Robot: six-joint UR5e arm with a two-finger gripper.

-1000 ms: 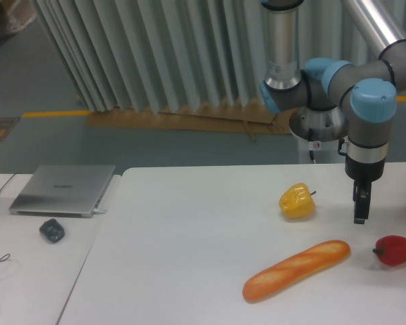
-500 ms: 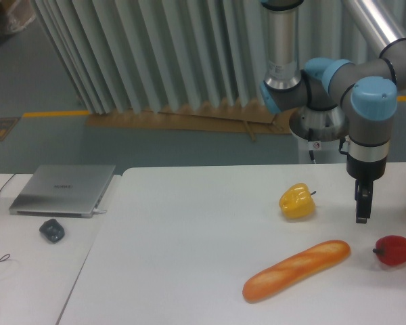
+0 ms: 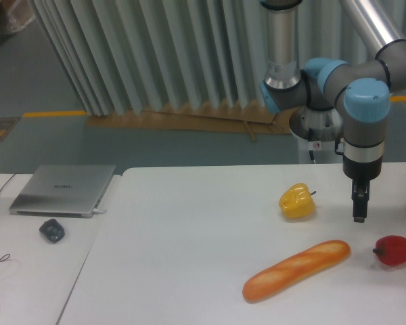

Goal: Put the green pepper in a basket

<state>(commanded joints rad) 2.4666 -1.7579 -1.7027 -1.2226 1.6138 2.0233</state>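
Tool shifted slightly left, pointing straight down over table.

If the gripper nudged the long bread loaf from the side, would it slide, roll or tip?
The bread loaf lies flat and elongated on the table, so tipping seems unlikely. Its rounded shape suggests it might roll or pivot. Its glossy surface looks like a stiff, light, somewhat slippery prop.

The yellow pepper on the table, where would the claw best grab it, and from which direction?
Probably from straight above, closing on the two broad sides of the yellow pepper. It lies on its side with the stem pointing right, so the rounded body is the widest, steadiest part; the stem is too thin. The claw hangs just to its right, above the white table, with open space all round.
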